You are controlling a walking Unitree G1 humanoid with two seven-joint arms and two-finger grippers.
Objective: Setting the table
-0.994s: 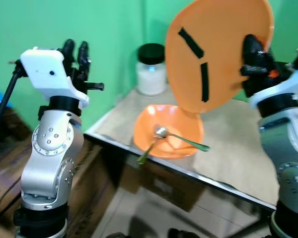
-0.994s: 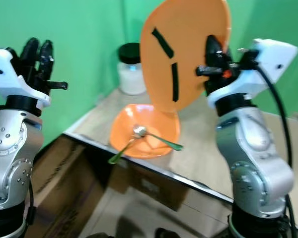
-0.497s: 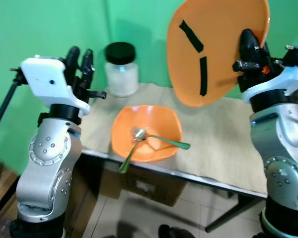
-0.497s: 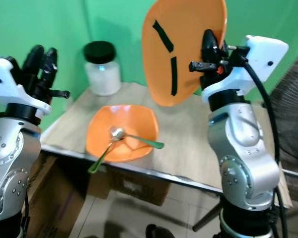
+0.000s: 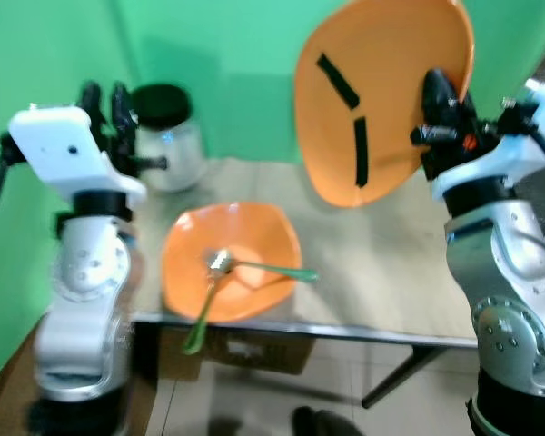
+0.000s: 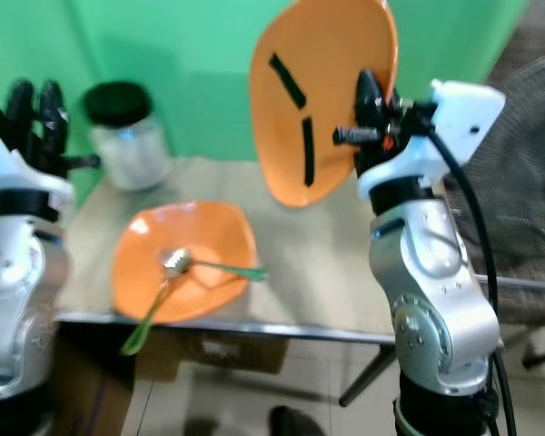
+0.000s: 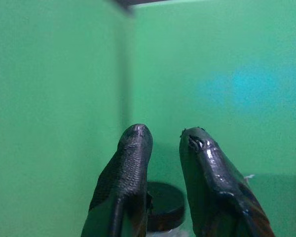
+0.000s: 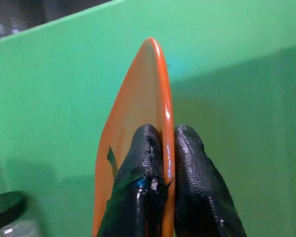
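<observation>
Orange plate, black stripes.

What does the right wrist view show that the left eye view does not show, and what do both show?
The right wrist view shows the fingers pinching the orange plate at its thin rim, edge-on. The left eye view shows the table, the orange bowl holding two utensils, and the left gripper raised. Both share the plate, its black tape strips and the black-lidded jar.

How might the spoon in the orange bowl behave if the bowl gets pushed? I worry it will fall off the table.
The spoon lies loose in the orange bowl, its handle past the rim and the table edge, so a push would probably tip it out. It looks like thin metal, likely light, stiff and slippery.
</observation>
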